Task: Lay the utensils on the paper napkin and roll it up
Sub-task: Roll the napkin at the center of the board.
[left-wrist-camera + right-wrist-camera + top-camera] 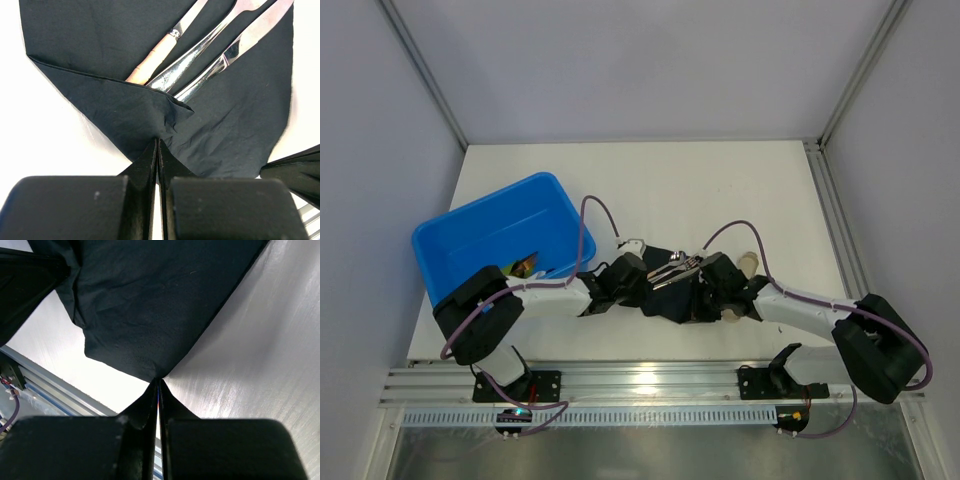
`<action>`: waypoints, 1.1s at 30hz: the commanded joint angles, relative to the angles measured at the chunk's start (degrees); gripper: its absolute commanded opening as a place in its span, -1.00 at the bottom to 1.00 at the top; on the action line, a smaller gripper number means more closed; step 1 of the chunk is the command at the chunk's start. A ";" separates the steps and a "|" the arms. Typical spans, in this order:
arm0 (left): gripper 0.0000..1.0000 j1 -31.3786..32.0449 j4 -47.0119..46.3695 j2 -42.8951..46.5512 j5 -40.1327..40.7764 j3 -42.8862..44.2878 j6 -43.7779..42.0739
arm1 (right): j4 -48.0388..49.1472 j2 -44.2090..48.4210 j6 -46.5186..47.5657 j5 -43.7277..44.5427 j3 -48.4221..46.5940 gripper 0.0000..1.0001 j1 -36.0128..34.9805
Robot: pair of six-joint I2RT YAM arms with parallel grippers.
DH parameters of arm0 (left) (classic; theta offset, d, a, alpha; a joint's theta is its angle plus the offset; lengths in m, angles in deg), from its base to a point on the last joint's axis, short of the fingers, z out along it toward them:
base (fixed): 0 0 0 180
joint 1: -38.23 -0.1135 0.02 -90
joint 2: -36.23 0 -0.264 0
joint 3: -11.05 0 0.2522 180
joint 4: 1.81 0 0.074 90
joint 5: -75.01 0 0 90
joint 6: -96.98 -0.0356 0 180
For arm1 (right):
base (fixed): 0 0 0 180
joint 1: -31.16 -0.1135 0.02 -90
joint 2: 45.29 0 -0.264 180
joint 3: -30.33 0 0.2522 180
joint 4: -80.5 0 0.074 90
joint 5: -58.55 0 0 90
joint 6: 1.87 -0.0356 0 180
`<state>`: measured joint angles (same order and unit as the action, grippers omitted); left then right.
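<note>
The black paper napkin (668, 300) lies at the table's middle between both grippers. The silver utensils (677, 266) lie on it, their ends pointing away. In the left wrist view a flap of the napkin (115, 107) is folded over the handles of three pieces: two shiny silver ones (200, 55) and one with a beige section (155, 57). My left gripper (157, 142) is shut on the napkin's near edge. My right gripper (158, 381) is shut on a corner of the napkin (150, 300), which still lies on the table.
A blue tub (470, 235) stands at the left with a small colourful item (525, 267) inside. A beige cylinder (748, 263) lies just right of the right gripper. The table's front rail (30, 385) is in front of the napkin.
</note>
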<state>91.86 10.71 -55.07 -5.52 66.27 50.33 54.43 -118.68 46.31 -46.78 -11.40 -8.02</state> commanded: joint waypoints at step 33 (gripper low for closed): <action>-1.00 0.43 4.31 0.61 1.86 1.18 0.33 | 6.78 0.61 0.43 -1.10 -7.55 -0.82 3.85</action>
<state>92.01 11.83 -55.07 -4.95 66.70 50.77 57.99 -119.79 48.30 -46.52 -20.08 -4.33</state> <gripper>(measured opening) 0.002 0.062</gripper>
